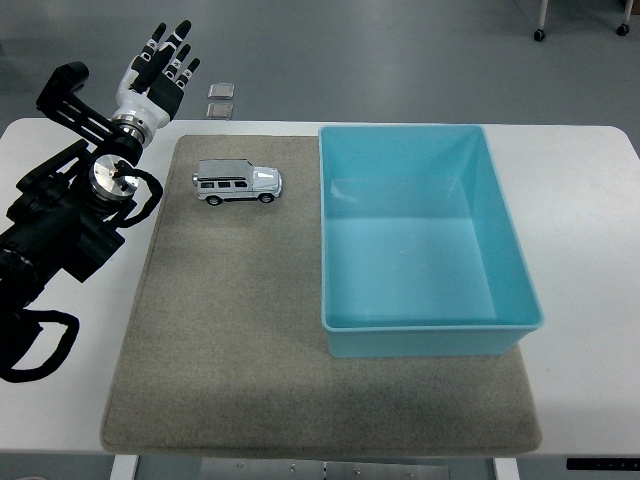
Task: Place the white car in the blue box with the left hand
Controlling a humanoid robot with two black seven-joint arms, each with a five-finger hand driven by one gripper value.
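Observation:
A small white toy car [237, 182] stands on its wheels on the grey mat [230, 330], near the mat's far left, nose toward the box. The blue box [430, 325] sits open and empty on the mat's right half. My left hand [160, 68] is raised beyond the table's far left corner, fingers spread and holding nothing. It is up and to the left of the car, well apart from it. The right arm is out of view.
The white table [585, 250] carries the mat. Two small square metal plates [221, 100] lie on the floor past the table's far edge. My left arm's black links [60, 220] lie over the table's left side.

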